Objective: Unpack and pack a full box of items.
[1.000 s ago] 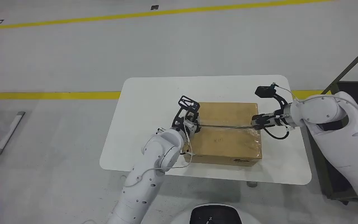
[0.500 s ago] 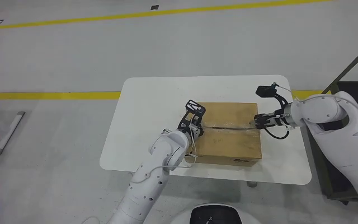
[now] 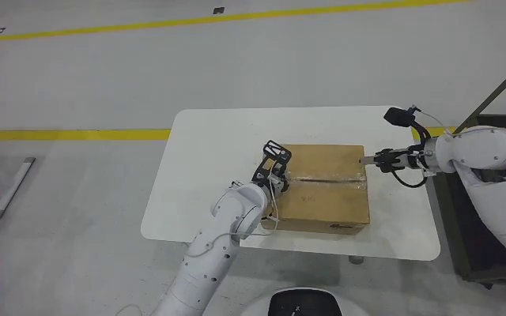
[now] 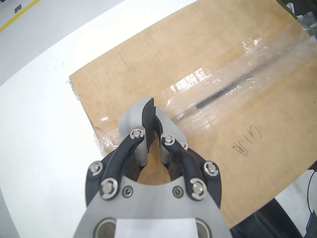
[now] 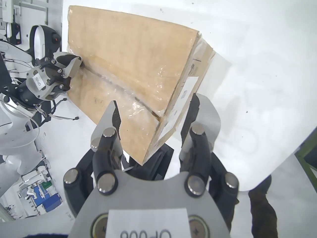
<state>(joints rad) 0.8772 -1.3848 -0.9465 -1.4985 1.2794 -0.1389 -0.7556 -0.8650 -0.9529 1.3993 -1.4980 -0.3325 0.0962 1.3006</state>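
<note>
One taped box (image 3: 324, 183) on the worktop (image 3: 213, 158), margin on every side.
Left claw (image 4: 151, 110) clenched at seam end; right claw (image 5: 154, 102) released at opposite edge.

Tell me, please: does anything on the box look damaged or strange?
Yes. The clear tape along the top seam of the box is wrinkled, and a dark slit runs through part of it, so the seal looks partly cut. The flaps lie closed.

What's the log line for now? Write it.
box: shut, taped, on table | left gripper: shut, at seam end | right gripper: open, at opposite end
</note>
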